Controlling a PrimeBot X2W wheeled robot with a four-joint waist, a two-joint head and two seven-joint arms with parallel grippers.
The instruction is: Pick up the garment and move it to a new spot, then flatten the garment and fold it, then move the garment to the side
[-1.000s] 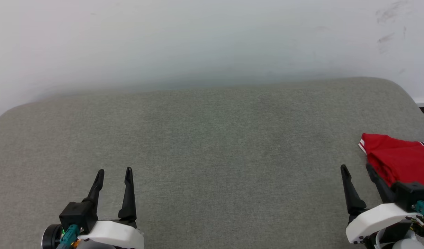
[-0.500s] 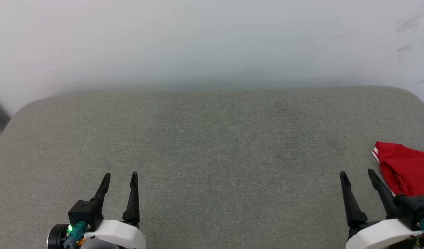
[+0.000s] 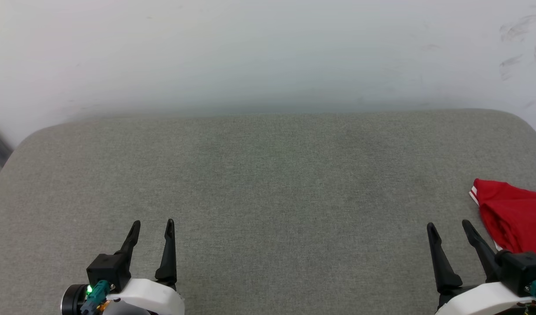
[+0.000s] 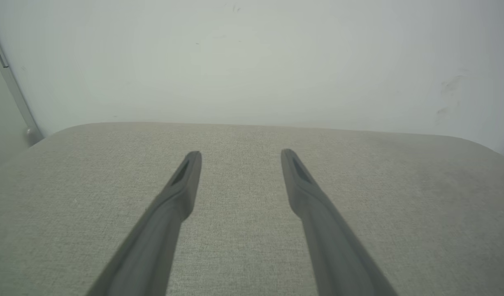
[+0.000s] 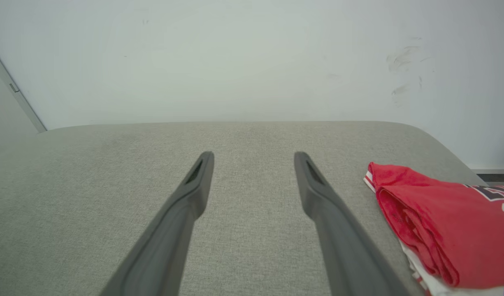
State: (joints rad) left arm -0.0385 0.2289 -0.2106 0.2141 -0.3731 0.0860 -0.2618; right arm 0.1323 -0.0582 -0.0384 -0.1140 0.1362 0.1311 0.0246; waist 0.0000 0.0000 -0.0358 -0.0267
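Note:
The garment (image 3: 513, 210) is a red jersey, folded into a bundle at the right edge of the grey cushion (image 3: 268, 175). In the right wrist view the garment (image 5: 445, 222) shows a red-white striped edge, white fabric underneath and dark lettering at the far right. My right gripper (image 3: 447, 226) stands open just left of it, not touching, with nothing between its fingers (image 5: 194, 185). At the lower left my left gripper (image 3: 153, 223) is open and empty over bare cushion, also seen as the left gripper (image 4: 240, 154).
A pale wall (image 3: 268, 52) rises right behind the cushion, with dark scuff marks (image 3: 515, 26) at its upper right. The cushion's corners are rounded. A grey door or frame edge (image 4: 13, 90) stands at the far left.
The head camera shifted between the earliest frame and half a second ago, sliding the garment toward the right edge. Since then the right gripper has dropped slightly in view; the left gripper and garment are still.

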